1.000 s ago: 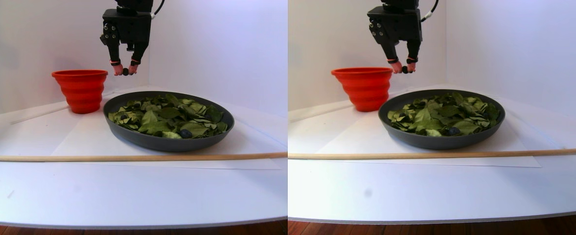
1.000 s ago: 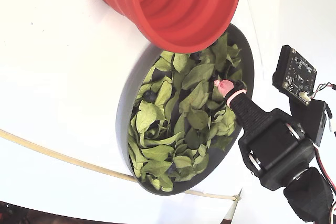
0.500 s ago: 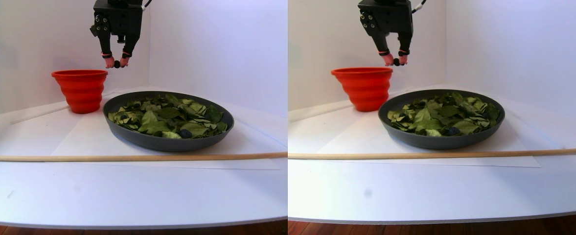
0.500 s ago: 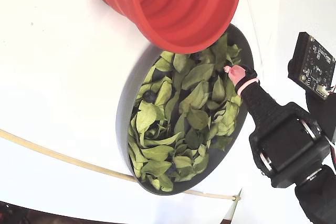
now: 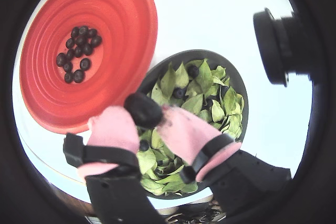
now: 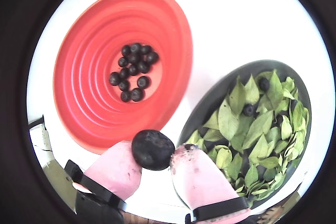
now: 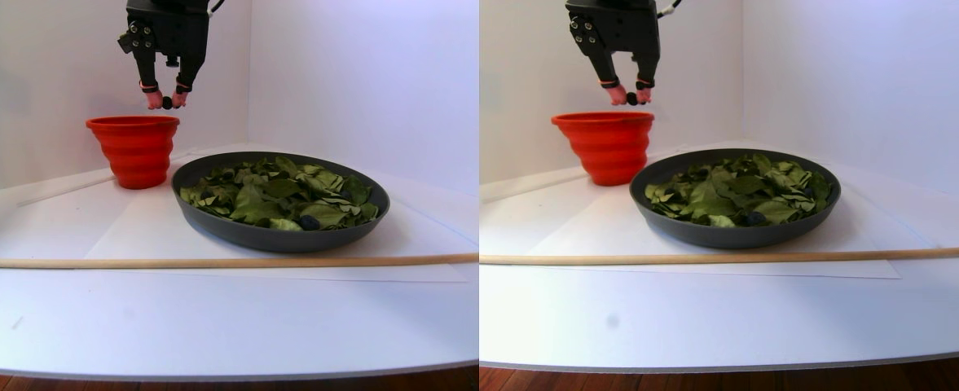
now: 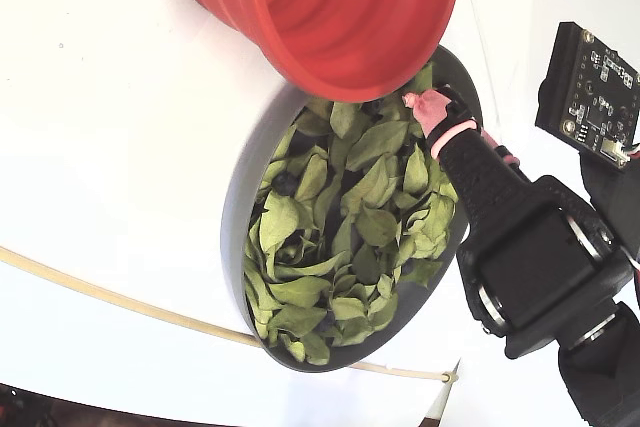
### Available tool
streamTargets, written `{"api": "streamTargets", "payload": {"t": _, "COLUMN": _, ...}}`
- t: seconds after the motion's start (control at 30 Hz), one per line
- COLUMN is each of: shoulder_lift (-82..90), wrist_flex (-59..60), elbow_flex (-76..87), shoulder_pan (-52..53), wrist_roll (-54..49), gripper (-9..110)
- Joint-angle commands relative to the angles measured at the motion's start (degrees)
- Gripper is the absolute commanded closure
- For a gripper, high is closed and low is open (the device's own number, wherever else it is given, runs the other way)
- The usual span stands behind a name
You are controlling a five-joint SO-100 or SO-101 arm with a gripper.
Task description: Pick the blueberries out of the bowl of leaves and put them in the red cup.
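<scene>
**Berry held short of the cup rim**

Gripper (image 6: pixel 155 153) pinches one of the blueberries (image 6: pixel 153 149) between its two pink-padded fingers (image 6: pixel 195 174), which are closed on it from either side. In the stereo pair view the held berry hangs above the red cup (image 7: pixel 135 149), over or just inside the rim on the side facing the bowl (image 7: pixel 279 232); whether it is already fully over the opening cannot be told from that angle.

The wrist views settle the direction. In a wrist view the cup's floor, with its cluster of berries already dropped (image 6: pixel 134 72), lies up and slightly left of the held berry, and the berry sits near the cup's lower rim, roughly over the strip of white desk (image 6: pixel 220 19) between cup and bowl (fisheye bending makes the exact overlap hard to judge). So the coming move is likely a short carry toward the cup's centre, away from the bowl, before the fingers part; letting go too early could bounce the berry off the rim onto the desk.

Relative to the cup, the bowl stands just beside it, rims nearly touching, heaped with leaves (image 6: pixel 252 135). A few berries remain among them, one near the bowl's far edge (image 6: pixel 264 84) and another closer to the cup (image 6: pixel 249 109).
</scene>
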Motion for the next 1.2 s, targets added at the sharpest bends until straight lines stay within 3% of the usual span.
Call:
{"api": "streamTargets", "payload": {"t": 0.0, "shoulder_lift": 5.71, "wrist_flex": -1.14, "elbow_flex": -5.1, "shoulder_pan": -1.49, "wrist_roll": -0.26, "gripper": 92}}
{"api": "streamTargets", "payload": {"t": 0.9, "shoulder_lift": -1.58, "wrist_flex": -9.58, "elbow_flex": -5.98, "shoulder_pan": -7.12, "wrist_roll": -2.2, "gripper": 91}}
{"api": "streamTargets", "payload": {"t": 1.17, "shoulder_lift": -2.46, "wrist_flex": -11.51, "elbow_flex": -4.92, "shoulder_pan": -6.68, "wrist_roll": -2.02, "gripper": 85}}
